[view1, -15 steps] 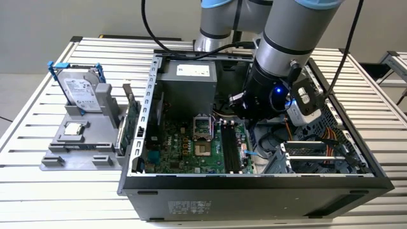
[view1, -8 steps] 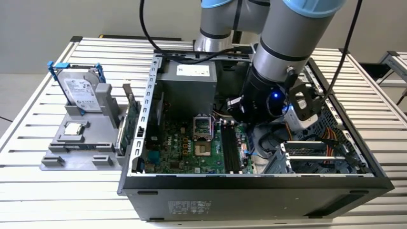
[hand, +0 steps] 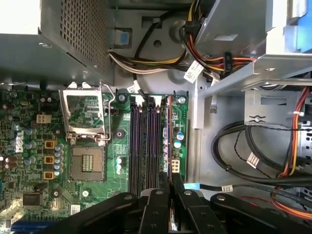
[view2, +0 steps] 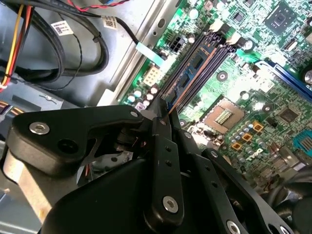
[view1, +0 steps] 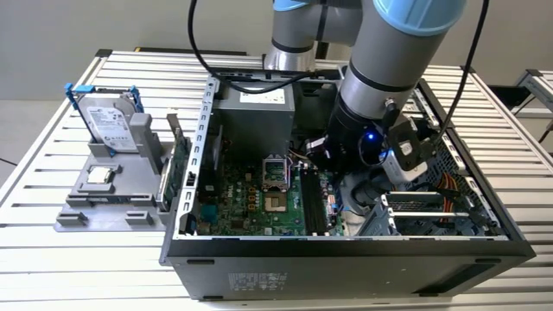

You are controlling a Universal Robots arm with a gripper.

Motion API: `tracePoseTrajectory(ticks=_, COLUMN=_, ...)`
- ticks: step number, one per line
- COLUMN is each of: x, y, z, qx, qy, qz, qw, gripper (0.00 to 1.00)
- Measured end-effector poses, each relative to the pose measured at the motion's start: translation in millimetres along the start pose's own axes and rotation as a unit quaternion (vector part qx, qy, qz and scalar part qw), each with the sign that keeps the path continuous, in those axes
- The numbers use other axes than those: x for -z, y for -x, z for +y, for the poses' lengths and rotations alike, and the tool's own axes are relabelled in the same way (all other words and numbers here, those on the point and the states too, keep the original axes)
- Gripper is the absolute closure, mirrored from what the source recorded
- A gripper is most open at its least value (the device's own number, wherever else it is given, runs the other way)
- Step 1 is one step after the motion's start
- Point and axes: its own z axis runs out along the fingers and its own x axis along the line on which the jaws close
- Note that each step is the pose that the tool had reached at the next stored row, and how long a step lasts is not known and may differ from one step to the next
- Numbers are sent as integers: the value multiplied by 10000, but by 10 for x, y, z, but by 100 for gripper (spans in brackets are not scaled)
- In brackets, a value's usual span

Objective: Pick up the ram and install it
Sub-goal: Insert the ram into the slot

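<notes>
The ram (hand: 169, 127) is a thin dark stick seen edge-on, standing along the outermost of the black memory slots (hand: 144, 146) on the green motherboard. In the second wrist view the ram (view2: 195, 66) shows its blue face with black chips, lying in line with the slots. My gripper (hand: 170, 184) has its black fingers pressed together on the ram's near end; in the second wrist view the gripper (view2: 163, 114) meets the stick's orange edge. In the exterior view the arm's wrist (view1: 372, 152) reaches down into the open computer case over the memory slots (view1: 313, 202).
An open processor socket (hand: 87, 127) lies beside the slots. Cable bundles (hand: 253, 156) and the drive cage crowd the other side. Outside the case, on the exterior view's left, a grey holder carries a hard drive (view1: 111, 126), a silver chip (view1: 101, 173) and an upright green card (view1: 179, 162).
</notes>
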Motion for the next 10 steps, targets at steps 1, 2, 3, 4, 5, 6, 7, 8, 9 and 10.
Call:
tracePoseTrajectory(ticks=1, x=-7, y=0, z=-2, qx=-1, qy=0, qz=0, qw=10000, gripper=100)
tracePoseTrajectory(ticks=2, x=-7, y=0, z=-2, qx=-1, qy=-1, qz=1, qw=10000, gripper=100)
tracePoseTrajectory(ticks=3, x=-7, y=-1, z=-2, qx=-1, qy=-1, qz=1, qw=10000, gripper=100)
tracePoseTrajectory(ticks=4, x=-7, y=0, z=-2, qx=-1, qy=-1, qz=1, qw=10000, gripper=100)
tracePoseTrajectory(ticks=5, x=-8, y=0, z=-2, qx=-1, qy=-1, qz=1, qw=10000, gripper=100)
tracePoseTrajectory(ticks=6, x=-9, y=0, z=-3, qx=0, qy=1, qz=1, qw=10000, gripper=100)
tracePoseTrajectory(ticks=7, x=-12, y=0, z=-7, qx=0, qy=1, qz=1, qw=10000, gripper=100)
tracePoseTrajectory(ticks=8, x=-14, y=0, z=-10, qx=-1, qy=1, qz=1, qw=10000, gripper=100)
tracePoseTrajectory(ticks=9, x=-16, y=-1, z=-15, qx=-1, qy=0, qz=1, qw=10000, gripper=100)
tracePoseTrajectory(ticks=10, x=-22, y=-1, z=-21, qx=-1, qy=0, qz=1, qw=10000, gripper=100)
